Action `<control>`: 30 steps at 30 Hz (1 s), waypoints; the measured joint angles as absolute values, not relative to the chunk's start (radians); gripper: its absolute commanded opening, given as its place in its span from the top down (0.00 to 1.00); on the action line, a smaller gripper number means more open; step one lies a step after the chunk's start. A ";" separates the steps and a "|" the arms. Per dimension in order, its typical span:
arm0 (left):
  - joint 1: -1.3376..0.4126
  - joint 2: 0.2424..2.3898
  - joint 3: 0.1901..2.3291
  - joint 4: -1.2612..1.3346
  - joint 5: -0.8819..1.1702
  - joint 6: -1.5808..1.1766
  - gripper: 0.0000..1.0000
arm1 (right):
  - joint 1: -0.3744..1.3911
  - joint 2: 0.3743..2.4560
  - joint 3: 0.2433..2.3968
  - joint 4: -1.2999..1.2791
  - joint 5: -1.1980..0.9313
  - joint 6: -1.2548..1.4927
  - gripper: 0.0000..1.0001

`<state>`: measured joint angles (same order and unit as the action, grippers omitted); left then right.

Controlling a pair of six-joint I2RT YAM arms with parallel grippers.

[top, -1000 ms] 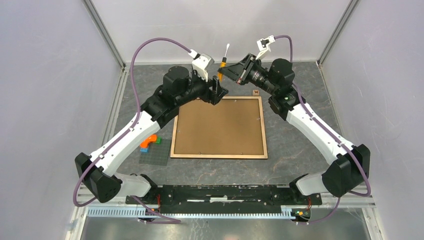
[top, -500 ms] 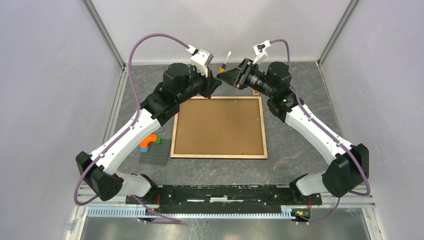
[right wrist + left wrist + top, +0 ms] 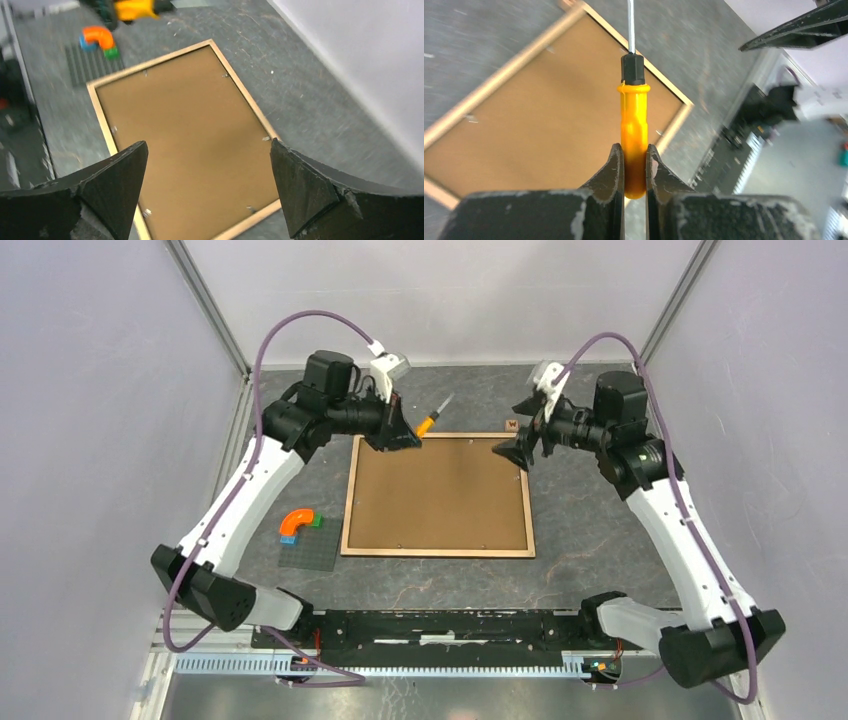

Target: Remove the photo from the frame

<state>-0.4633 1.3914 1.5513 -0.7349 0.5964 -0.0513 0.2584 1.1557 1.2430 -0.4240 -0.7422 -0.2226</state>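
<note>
Left gripper [image 3: 634, 159] clamped on the orange-handled screwdriver [image 3: 634, 115]; frame [image 3: 437, 495] face down; right gripper [image 3: 208, 147] spread wide, empty.
The frame lies below and ahead of both tools, with the photo hidden under its stiff fibreboard back. It is probably light but fragile, so pry at the edge tabs [image 3: 114, 129] gently.

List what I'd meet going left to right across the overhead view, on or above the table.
grey baseplate → left tool → orange-handled screwdriver → right tool. The frame is left out because it spans beneath the last three.
</note>
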 measured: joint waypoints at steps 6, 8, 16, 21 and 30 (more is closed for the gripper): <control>-0.473 1.481 1.560 -0.938 0.796 -0.004 0.98 | 0.449 1.129 1.348 -0.636 -0.728 -0.661 0.11; -0.480 1.502 1.560 -0.995 0.830 0.018 0.98 | 0.518 1.132 1.356 -0.681 -0.712 -0.749 0.14; -0.548 1.532 1.571 -1.157 0.897 0.111 0.98 | 0.704 1.192 1.359 -0.803 -0.646 -0.952 0.28; -0.576 1.532 1.578 -1.208 0.919 0.144 0.98 | 0.785 1.235 1.359 -0.830 -0.599 -1.004 0.42; -0.580 1.531 1.578 -1.258 0.927 0.197 0.96 | 0.864 1.249 1.335 -0.794 -0.522 -1.015 0.85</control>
<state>-0.5800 1.5307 1.5784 -1.2583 0.9272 0.1967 0.8639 1.2488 1.3346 -0.7944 -0.5217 -1.0153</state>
